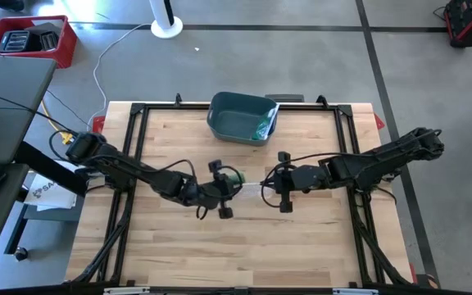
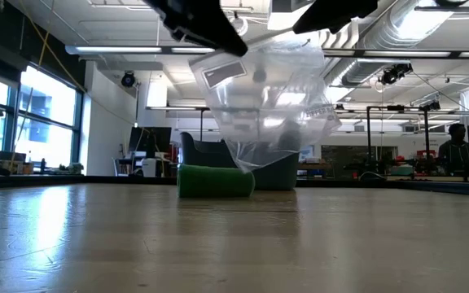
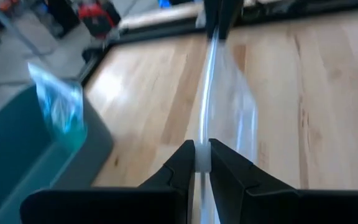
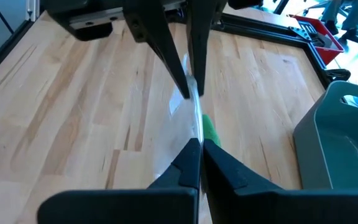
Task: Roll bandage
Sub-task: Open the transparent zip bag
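Clear plastic bag: you see it stretched between both grippers.
Left gripper: jaws clamped on bag.
Right gripper: jaws clamped on bag.
Green bandage roll: on wooden surface.

The right gripper has its two dark fingers pinched together on the edge of a clear, thin plastic bag. Opposite, the left gripper clamps the same bag's far edge, holding it above the light wooden table. A green bandage roll shows beside the bag. A grey-teal plastic bin stands near.
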Controlling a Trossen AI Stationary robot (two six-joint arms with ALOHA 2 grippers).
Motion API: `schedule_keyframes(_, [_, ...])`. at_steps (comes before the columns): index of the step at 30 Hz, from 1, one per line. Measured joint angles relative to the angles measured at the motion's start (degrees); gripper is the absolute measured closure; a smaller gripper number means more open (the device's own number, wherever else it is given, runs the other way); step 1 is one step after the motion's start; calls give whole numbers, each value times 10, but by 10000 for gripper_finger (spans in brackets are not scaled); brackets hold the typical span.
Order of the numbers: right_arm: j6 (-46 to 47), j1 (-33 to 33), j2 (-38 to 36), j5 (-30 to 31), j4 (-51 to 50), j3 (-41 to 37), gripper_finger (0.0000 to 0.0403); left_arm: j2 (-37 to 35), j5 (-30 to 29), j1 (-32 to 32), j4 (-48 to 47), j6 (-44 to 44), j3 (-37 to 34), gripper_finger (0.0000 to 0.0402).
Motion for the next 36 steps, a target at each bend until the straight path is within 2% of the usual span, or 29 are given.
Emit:
schedule_keyframes(9, [0,0,0,0,-1,0,403,-22,0,-21,-143,-89,0,367])
schedule_keyframes(27, [2,0,0,-11,1,0,403,-29,2,-31,-187,-131,0,366])
schedule_keyframes(30, [2,0,0,-17,1,0,403,-40,4,-32,-207,-144,0,357])
schedule_keyframes(36, [1,0,0,-24,-1,0,403,-76,4,-32,-261,-171,-1,315])
